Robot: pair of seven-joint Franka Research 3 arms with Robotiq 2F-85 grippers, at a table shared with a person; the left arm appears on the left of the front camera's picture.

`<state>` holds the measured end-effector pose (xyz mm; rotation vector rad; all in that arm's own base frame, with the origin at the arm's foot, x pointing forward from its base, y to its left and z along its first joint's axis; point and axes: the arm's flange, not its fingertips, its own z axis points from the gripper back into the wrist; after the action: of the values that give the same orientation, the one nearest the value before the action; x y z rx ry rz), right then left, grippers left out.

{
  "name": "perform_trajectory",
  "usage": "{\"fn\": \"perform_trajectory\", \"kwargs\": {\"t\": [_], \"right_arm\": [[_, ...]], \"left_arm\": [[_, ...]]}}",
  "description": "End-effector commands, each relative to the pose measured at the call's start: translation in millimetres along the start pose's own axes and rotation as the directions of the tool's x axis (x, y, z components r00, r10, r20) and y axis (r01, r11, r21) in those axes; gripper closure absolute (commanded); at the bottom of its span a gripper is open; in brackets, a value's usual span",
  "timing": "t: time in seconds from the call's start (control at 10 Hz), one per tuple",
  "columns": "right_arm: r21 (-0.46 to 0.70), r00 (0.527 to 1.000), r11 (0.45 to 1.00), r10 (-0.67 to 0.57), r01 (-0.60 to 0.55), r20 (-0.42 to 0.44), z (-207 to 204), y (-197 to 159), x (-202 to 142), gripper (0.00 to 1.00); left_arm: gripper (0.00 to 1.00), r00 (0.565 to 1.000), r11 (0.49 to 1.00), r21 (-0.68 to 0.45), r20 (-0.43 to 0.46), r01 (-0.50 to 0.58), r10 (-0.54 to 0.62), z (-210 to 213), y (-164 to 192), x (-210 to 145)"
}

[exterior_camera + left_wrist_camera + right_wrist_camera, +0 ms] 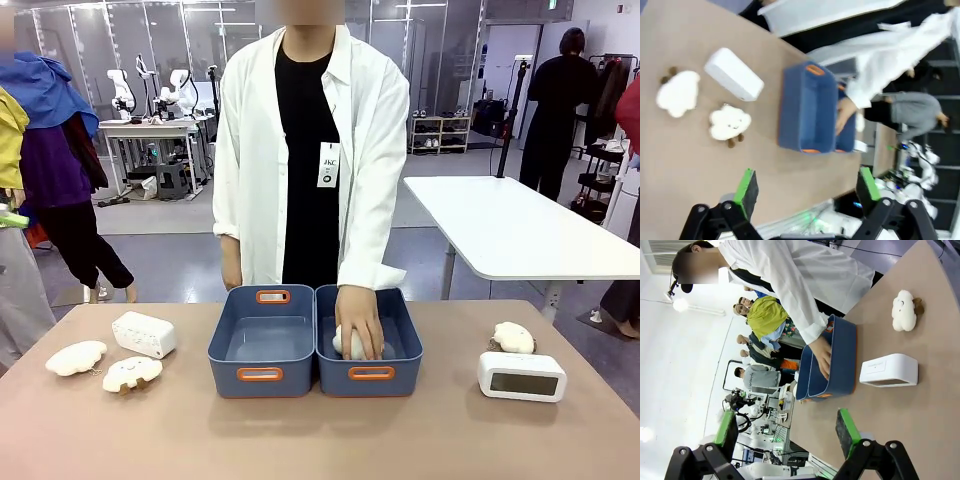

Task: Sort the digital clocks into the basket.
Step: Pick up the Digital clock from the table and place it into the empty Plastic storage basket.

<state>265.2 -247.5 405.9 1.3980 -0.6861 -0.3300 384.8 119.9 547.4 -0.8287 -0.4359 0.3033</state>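
One white digital clock [145,334] [734,74] lies on the table's left side, turned away so its face is hidden. A second digital clock [521,377] [888,370] stands at the right with its grey face toward me. Two blue-grey baskets stand side by side mid-table: the left basket [262,353] [806,108] holds nothing visible, and in the right basket [369,372] [842,360] the person's hand [359,321] presses a cream plush toy. My left gripper [807,190] hangs open high above the table's left part. My right gripper [786,432] is open too, above the right part.
Two cream cloud plush toys [76,357] [132,373] lie near the left clock, and another [513,338] [904,310] sits behind the right clock. The person in a white coat stands at the far edge. A white table [520,235] stands beyond.
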Motion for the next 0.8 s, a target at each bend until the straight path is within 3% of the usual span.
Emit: {"fn": "perform_trajectory", "kwargs": {"t": [0.0,0.3,0.6,0.7], "right_arm": [[0.002,1.000,1.000,0.010,-0.010,-0.011,3,3,-3,0.00],[0.002,1.000,1.000,0.010,-0.010,-0.011,3,3,-3,0.00],[0.002,1.000,1.000,0.010,-0.010,-0.011,3,3,-3,0.00],[0.002,1.000,1.000,0.010,-0.010,-0.011,3,3,-3,0.00]], "left_arm": [[0.00,1.000,0.974,0.224,-0.010,-0.023,0.026,-50,-38,-1],[0.00,0.989,0.866,0.487,-0.027,-0.114,0.146,-129,-66,35],[0.00,0.972,0.788,0.581,0.024,-0.202,0.232,-193,-50,55],[0.00,0.973,0.801,0.563,0.023,-0.201,0.229,-194,-47,54]]}}
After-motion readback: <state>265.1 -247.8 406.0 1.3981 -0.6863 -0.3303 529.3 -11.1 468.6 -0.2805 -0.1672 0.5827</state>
